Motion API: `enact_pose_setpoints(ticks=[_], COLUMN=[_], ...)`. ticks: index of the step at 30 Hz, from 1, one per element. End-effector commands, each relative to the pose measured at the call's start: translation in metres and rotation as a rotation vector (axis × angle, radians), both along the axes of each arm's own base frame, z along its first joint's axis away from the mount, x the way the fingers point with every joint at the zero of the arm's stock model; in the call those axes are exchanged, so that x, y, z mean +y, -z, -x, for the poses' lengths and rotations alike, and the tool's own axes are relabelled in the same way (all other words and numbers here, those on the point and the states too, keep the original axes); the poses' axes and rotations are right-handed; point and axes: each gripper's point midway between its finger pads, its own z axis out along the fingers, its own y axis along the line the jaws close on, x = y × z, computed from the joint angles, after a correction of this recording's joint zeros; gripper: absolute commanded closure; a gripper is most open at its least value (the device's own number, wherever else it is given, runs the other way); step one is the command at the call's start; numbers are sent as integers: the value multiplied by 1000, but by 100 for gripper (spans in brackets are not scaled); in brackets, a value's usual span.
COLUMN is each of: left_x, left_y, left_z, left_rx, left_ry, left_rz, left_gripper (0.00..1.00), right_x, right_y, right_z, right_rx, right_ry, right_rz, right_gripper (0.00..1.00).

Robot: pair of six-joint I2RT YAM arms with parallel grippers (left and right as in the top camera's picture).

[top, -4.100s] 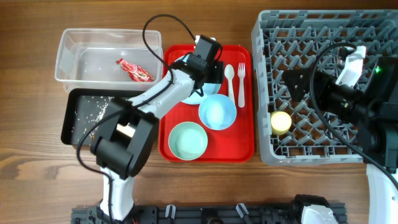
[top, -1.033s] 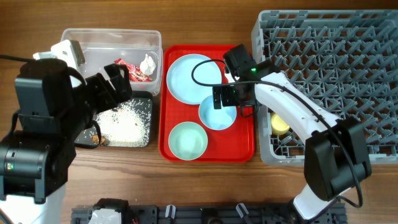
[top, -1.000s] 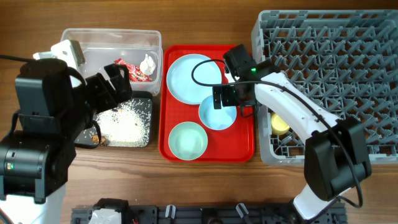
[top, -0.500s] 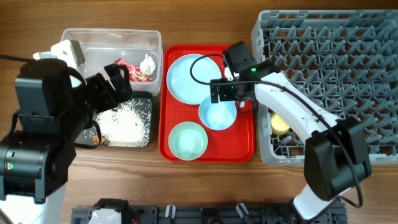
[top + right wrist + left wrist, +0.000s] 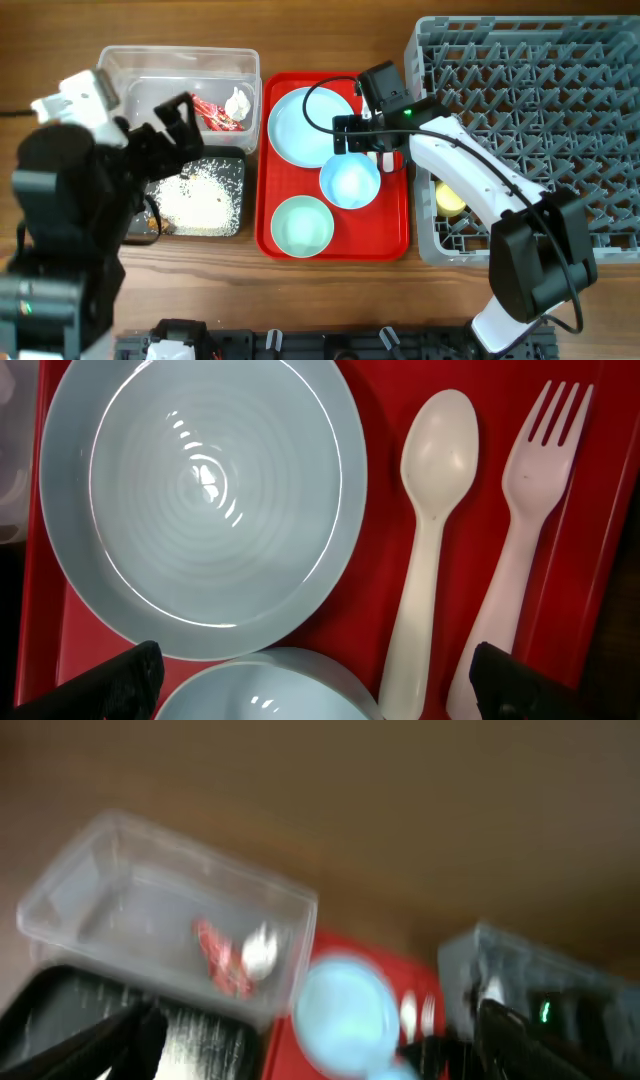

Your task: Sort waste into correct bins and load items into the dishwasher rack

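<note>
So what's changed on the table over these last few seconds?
The left gripper pulled back leftward from the plate. The black tray now holds far more rice scraps, and a napkin has joined the wrapper in the clear tub. The right gripper swung from the rack to over the spoon and fork. The blue bowl, green bowl and yellow cup stayed put.
</note>
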Motion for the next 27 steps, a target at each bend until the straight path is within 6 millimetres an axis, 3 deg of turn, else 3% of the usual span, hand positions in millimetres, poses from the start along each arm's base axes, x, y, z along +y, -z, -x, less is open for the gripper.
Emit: enact_pose_setpoints(ticks=[1, 13, 20, 27], left_x=[15, 17, 18, 18], left_y=[18, 113, 164, 198], left_z=[5, 39, 43, 38], left_rx=[-148, -485, -475, -451], left_ry=[-50, -59, -59, -63], left_rz=[-45, -8, -10, -13], left_gripper=[0, 0, 0, 0], right_x=[-1, -1, -1, -1], right_y=[1, 1, 1, 1], right_z=[-4, -4, -4, -4], right_rx=[-10, -10, -10, -10], right_ry=[-1, -1, -1, -1], right_rz=[14, 14, 14, 14], right_gripper=[0, 0, 0, 0])
